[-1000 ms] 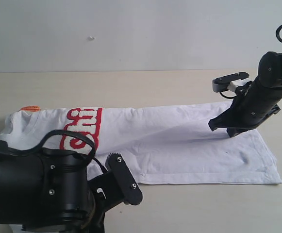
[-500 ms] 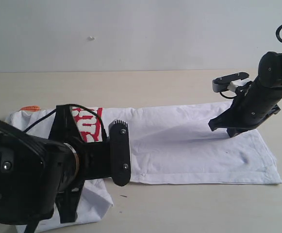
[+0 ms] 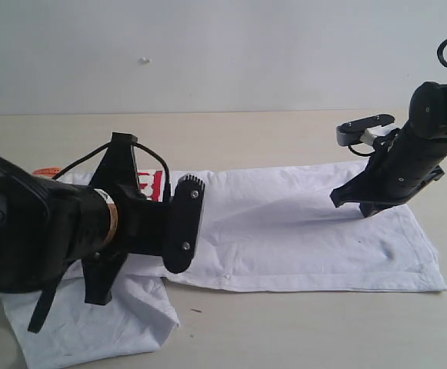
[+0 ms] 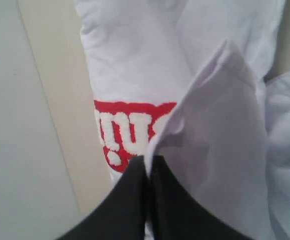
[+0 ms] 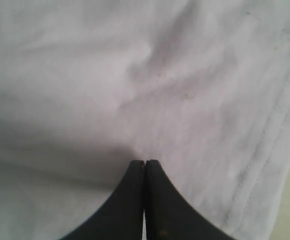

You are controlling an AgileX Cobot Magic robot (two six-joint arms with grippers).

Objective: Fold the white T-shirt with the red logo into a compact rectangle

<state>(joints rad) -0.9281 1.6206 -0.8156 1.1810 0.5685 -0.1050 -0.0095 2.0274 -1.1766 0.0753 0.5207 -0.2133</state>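
The white T-shirt (image 3: pixel 285 231) lies lengthwise across the table, folded into a long band. My left gripper (image 4: pixel 147 160) is shut on a fold of its fabric and holds it raised over the red logo (image 4: pixel 127 132). In the exterior view the left arm (image 3: pixel 54 238) hides most of the logo (image 3: pixel 152 184), and loose cloth hangs beneath it (image 3: pixel 108 323). An orange neck tag (image 3: pixel 46 171) peeks out at the far left. My right gripper (image 5: pixel 145 162) is shut with nothing between its fingers, its tips resting on the shirt near the hem end (image 3: pixel 350 204).
The shirt rests on a beige table (image 3: pixel 285 134) backed by a plain grey wall (image 3: pixel 208 54). Bare tabletop shows behind the shirt and along the front edge at the right.
My left arm has moved up with the pinched cloth, lifting the shirt's left end and covering most of the logo. The right arm has not moved.
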